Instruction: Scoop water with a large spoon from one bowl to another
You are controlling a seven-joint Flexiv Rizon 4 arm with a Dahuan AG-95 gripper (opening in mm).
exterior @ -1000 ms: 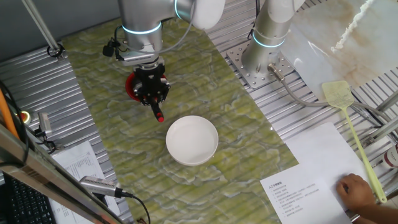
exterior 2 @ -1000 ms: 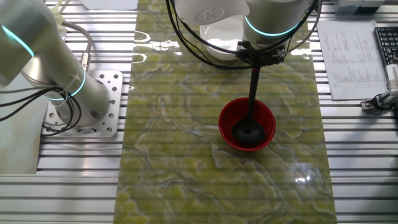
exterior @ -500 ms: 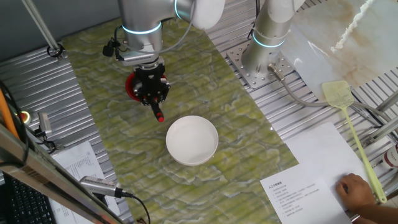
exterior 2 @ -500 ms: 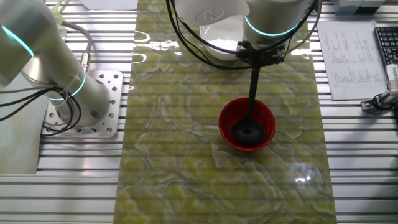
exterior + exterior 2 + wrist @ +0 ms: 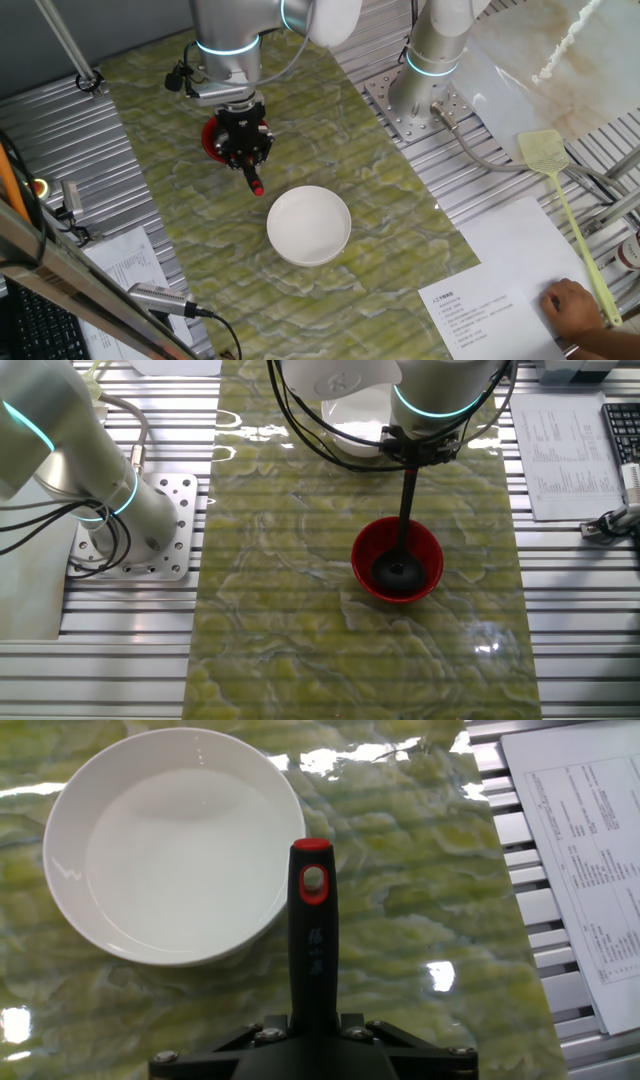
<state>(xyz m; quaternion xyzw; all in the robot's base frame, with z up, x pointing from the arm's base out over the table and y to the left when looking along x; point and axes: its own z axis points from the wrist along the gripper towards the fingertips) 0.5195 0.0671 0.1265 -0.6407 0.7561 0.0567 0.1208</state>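
On the green marbled mat [image 5: 270, 560] in the middle of the table stands a red bowl [image 5: 432, 567], and the round head of the large spoon [image 5: 397, 571] sits down inside it. The thin black handle rises from the bowl up to the gripper [image 5: 245, 150], which is clenched around it. In the hand view the handle [image 5: 312, 950] comes out from between the jaws, and its red tip with a small hole points toward a white bowl [image 5: 70, 810]. The white bowl [image 5: 309, 224] stands near the red one, a little apart, on the same mat. I cannot tell how much water is in either bowl, because the liquid is clear. At one side of the table lies a yellow-green fly swatter [image 5: 570, 210], and a person's hand [image 5: 578, 305] rests on a printed paper sheet [image 5: 500, 270] just beside its handle.
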